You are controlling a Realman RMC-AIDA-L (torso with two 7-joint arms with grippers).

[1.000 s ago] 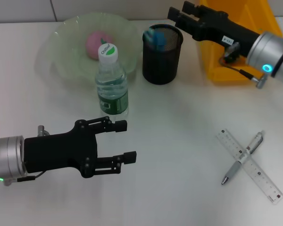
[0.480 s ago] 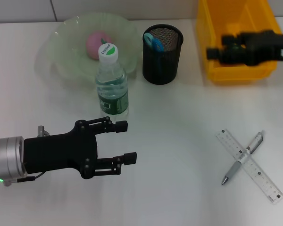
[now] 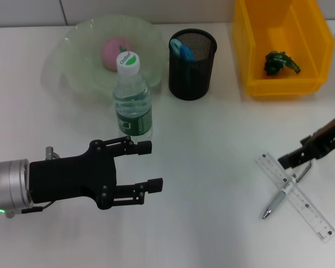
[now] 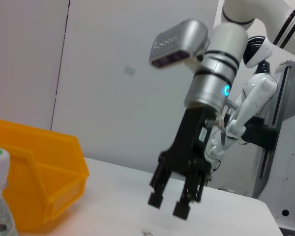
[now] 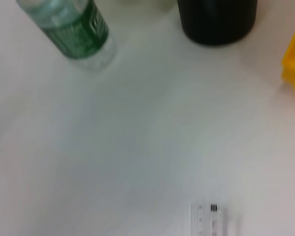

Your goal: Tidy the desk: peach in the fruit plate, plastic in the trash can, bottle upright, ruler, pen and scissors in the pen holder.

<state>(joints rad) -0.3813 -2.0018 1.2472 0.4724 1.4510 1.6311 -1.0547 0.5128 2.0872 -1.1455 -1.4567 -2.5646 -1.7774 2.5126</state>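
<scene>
Two grippers are in view above the white worktop [image 3: 212, 139]. At about 8 o'clock in the head view, the left gripper [image 3: 148, 166] hovers with its black fingers [image 3: 138, 148] spread apart and nothing between them. At about 4 o'clock, the right gripper [image 3: 295, 158] hangs just above the upper end of the pen [image 3: 283, 192]; the left wrist view shows its fingers [image 4: 155, 196] a little apart, holding nothing.

That silver pen lies crosswise on the clear ruler [image 3: 299, 202], the two forming an X on the worktop at 4 o'clock.

A water bottle [image 3: 132, 97] stands upright near the centre, with a green label and a white cap carrying green print that is too small to read. Just behind it, at 11 o'clock, sits the pale green fruit plate [image 3: 72, 56] with the pink peach [image 3: 115, 51] inside. At 12 o'clock, beside the plate, the black mesh pen holder [image 3: 192, 70] contains blue scissors handles [image 3: 182, 49]. At 1 o'clock, the yellow bin [image 3: 251, 56] serves as the trash can and holds a crumpled dark green piece of plastic [image 3: 278, 62].

In the right wrist view, the bottle's green label, the base of the pen holder and one end of the ruler with its scale marks appear, all blurred.
</scene>
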